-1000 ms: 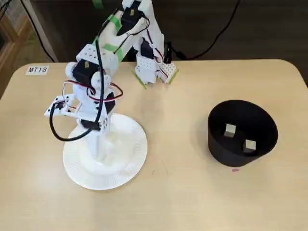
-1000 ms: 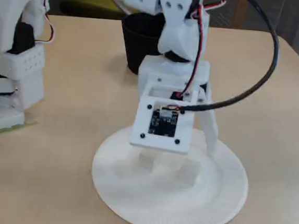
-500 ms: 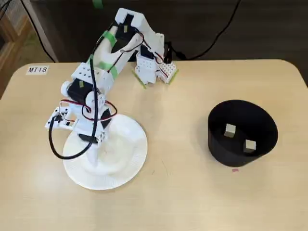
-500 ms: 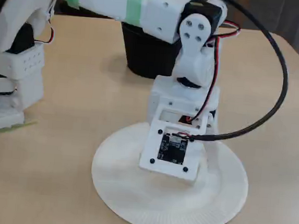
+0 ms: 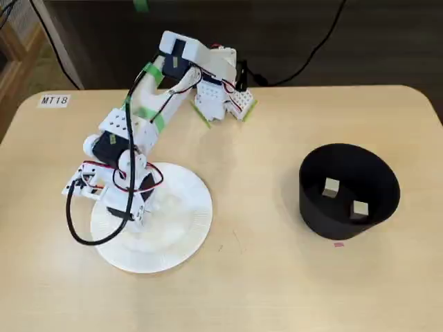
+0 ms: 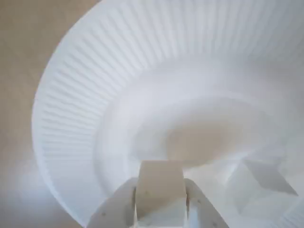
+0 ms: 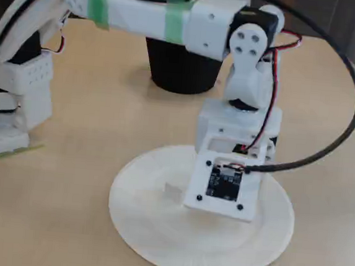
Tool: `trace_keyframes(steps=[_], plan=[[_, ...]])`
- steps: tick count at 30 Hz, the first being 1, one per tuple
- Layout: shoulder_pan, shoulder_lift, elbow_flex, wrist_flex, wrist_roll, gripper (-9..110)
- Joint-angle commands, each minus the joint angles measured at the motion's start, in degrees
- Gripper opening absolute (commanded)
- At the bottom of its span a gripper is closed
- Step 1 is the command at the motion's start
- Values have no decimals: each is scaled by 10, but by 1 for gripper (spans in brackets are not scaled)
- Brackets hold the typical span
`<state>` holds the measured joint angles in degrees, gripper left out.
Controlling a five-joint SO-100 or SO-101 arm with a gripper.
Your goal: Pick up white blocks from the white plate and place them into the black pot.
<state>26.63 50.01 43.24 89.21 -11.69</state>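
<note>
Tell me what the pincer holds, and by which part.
The pincer clamps one white block by its two opposite side faces, above the white plate.

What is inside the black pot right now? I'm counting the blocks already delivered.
Two white blocks lie apart on the floor of the black pot in a fixed view. Its near wall hides a strip of floor.

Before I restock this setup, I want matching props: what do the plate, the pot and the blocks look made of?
The white plate looks like matte paper, going by its ribbed rim. The black pot is matte with thin walls, maybe plastic or card; unclear. The white block between the gripper's fingers is plain, matte cream, maybe foam or painted wood.
</note>
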Motion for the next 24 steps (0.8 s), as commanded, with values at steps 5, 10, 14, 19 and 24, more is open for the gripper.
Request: trace_keyframes(steps=[5, 10, 14, 19, 24], plan=[[-85, 200, -102, -5, 53, -2], [-245, 339, -112, 17, 134, -2], [-437, 375, -102, -18, 159, -2], [-599, 392, 35, -166, 113, -2], [-617, 570, 426, -350, 145, -2]])
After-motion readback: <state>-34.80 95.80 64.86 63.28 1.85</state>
